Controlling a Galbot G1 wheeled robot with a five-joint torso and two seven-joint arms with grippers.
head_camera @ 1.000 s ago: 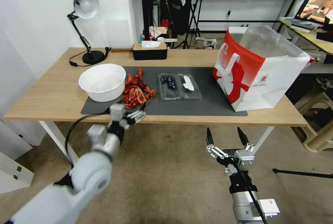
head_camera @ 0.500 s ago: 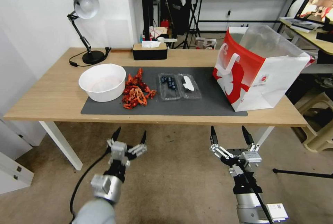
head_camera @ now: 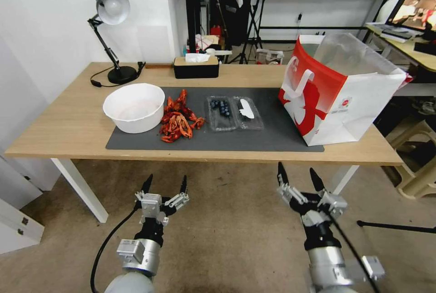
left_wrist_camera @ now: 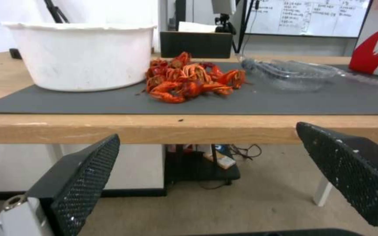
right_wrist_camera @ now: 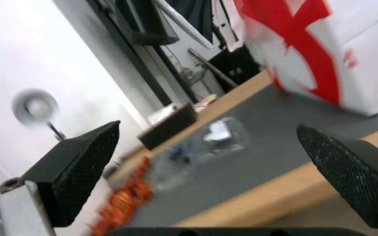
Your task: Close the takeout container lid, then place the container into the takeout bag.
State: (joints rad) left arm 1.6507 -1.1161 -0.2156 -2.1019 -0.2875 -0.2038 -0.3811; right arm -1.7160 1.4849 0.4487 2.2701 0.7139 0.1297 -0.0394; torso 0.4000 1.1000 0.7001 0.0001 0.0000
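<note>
Wooden table [head_camera: 68, 125], clear rectangular container [head_camera: 222, 113] open.

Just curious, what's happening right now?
Left gripper, right gripper open, below table edge. Container open on mat, lid flat. Nothing blocking.

- No text can be read.
- The whiteboard [left_wrist_camera: 307, 16] has writing, too small to read.
- The bag [head_camera: 338, 91] has a small round red logo, not legible.

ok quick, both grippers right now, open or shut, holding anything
Left gripper: open, empty, below the table edge.
Right gripper: open, empty, below the table edge.
</note>
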